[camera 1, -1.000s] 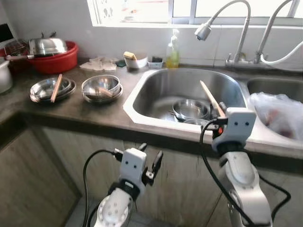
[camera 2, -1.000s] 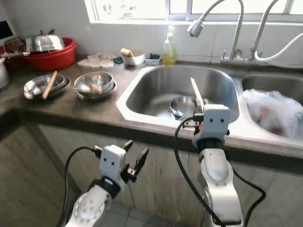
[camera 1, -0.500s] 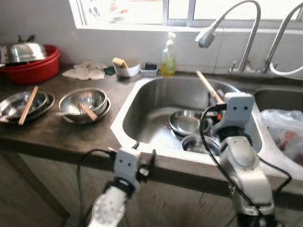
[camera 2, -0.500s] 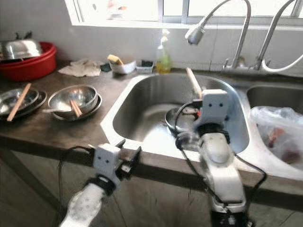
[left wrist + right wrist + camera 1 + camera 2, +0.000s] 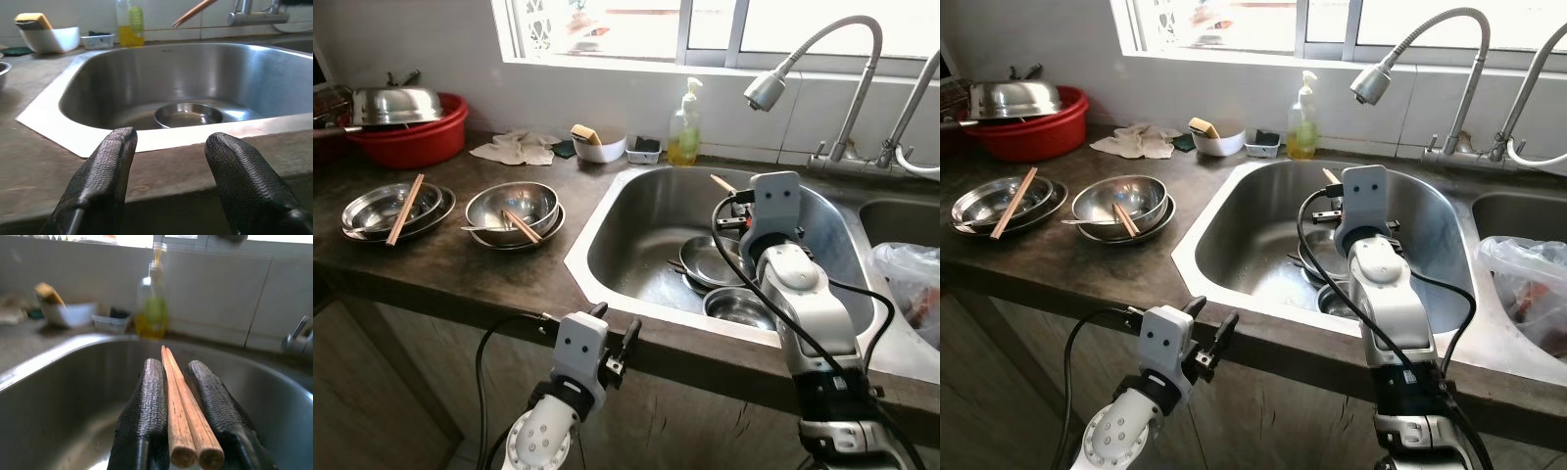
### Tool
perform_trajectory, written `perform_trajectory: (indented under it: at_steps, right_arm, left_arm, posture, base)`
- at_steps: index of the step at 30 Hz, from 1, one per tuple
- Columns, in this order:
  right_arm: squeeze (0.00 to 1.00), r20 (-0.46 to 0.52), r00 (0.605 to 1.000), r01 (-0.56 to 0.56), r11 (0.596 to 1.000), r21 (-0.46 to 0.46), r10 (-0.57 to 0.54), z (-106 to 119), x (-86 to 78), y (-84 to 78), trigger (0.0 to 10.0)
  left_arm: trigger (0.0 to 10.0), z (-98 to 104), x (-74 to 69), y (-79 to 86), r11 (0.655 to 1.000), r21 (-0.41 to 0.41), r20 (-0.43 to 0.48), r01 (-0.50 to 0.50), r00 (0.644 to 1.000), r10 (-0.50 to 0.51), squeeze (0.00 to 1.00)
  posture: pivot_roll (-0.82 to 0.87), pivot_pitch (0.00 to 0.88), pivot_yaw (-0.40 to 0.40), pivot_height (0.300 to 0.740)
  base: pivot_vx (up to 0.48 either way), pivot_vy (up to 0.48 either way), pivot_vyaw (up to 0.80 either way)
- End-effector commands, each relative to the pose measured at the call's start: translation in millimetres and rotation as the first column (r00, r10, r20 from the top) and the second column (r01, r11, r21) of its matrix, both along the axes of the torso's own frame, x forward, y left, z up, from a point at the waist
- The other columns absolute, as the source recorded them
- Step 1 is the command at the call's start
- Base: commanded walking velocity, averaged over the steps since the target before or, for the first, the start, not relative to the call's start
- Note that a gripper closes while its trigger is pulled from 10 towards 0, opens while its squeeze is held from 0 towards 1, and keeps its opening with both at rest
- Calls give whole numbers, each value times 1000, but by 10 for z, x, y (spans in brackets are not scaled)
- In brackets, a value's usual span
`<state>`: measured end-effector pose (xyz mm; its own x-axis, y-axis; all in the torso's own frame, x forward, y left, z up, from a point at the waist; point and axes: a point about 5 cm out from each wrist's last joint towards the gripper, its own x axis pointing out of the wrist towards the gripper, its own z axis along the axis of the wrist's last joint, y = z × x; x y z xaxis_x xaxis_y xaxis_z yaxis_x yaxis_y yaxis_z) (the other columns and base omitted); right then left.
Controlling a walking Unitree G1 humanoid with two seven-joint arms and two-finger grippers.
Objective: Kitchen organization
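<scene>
My right gripper [image 5: 172, 369] is shut on a pair of wooden chopsticks [image 5: 183, 416], held above the steel sink [image 5: 607, 284]; their tips [image 5: 722, 183] point toward the back wall. Below them, steel bowls [image 5: 710, 259] lie stacked in the sink. On the dark counter to the left stand a stack of steel bowls [image 5: 514, 206] with chopsticks across it and steel plates [image 5: 391, 201] with another pair of chopsticks [image 5: 406, 194]. My left gripper [image 5: 168, 142] is open and empty, low at the counter's front edge, facing the sink.
A red basin with a steel lid [image 5: 411, 117] stands at the back left. A cloth [image 5: 519, 149], a white bowl with a sponge [image 5: 597, 145] and a soap bottle [image 5: 684, 127] line the wall. A faucet [image 5: 769, 88] arches over the sink. A plastic bag [image 5: 911, 294] lies in the right basin.
The camera has shifted closer to the counter. My right gripper has carried the chopsticks forward over the sink. My left gripper has moved to the counter's front edge.
</scene>
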<state>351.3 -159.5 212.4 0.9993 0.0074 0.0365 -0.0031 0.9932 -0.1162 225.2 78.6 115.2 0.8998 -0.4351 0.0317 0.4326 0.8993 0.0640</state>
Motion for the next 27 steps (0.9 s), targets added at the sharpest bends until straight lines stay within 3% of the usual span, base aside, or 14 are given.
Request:
perform_trajectory:
  at_steps: [1,7,11,16,17,27]
  right_arm:
    - [0,-65,998,-10,1000,-5,10,-35,75,-2,10000]
    - [0,-164,984,-62,998,18,64,-151,191,96,10000]
    - [0,-270,955,-128,992,-7,121,-345,203,199,10000]
    - [0,-311,939,-163,986,-18,149,-425,191,250,10000]
    - [1000,-317,936,-168,986,-17,154,-448,191,248,10000]
    - [1000,-281,949,-143,990,18,142,-441,143,186,10000]
  left_arm:
    - [10000,29,-13,-2,1000,3,9,1,1000,-1,0]
    - [10000,35,-32,-5,1000,2,9,-1,1000,1,0]
    - [10000,41,-54,2,1000,-1,6,-5,1000,5,0]
    - [10000,44,-73,11,1000,-2,3,-6,1000,6,0]
    - [10000,40,-74,9,1000,-2,-3,-5,1000,5,0]
    - [10000,40,-76,14,1000,0,-11,-9,1000,9,0]
  posture:
    - [45,0,-35,740]
    - [53,0,-43,740]
    - [54,12,-38,740]
    - [49,25,-34,740]
    - [52,29,-37,740]
    - [50,39,-34,740]
  base:
    - [0,0,0]
    - [0,0,0]
    - [0,0,0]
    - [0,0,0]
    - [0,0,0]
    - [0,0,0]
